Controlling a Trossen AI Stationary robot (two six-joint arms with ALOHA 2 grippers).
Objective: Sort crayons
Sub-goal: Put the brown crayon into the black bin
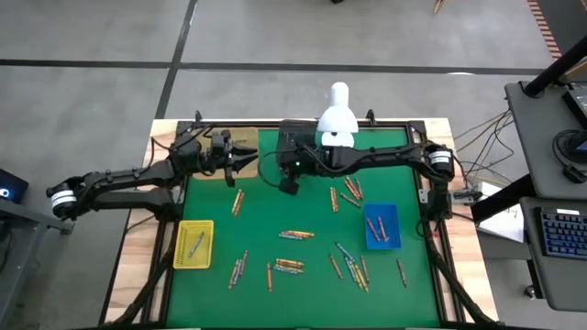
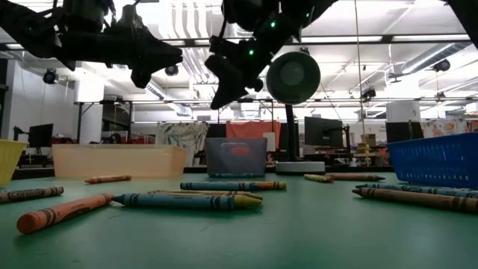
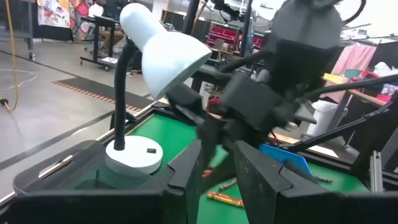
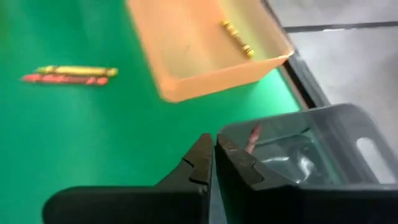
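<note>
Crayons (image 1: 295, 235) lie scattered over the green mat (image 1: 303, 211), a few already in trays. Right gripper (image 4: 214, 158) hangs with jaws pressed together and nothing between them, above a dark bin (image 4: 305, 155) holding a reddish crayon (image 4: 252, 138); an orange tray (image 4: 205, 46) with one crayon sits beside. A drop looks just made, so the next move calls for going out to another loose crayon. Left gripper (image 1: 240, 159), part open and empty, waits at the far left. Behind: a white lamp (image 1: 337, 117), desks, workshop clutter.
</note>
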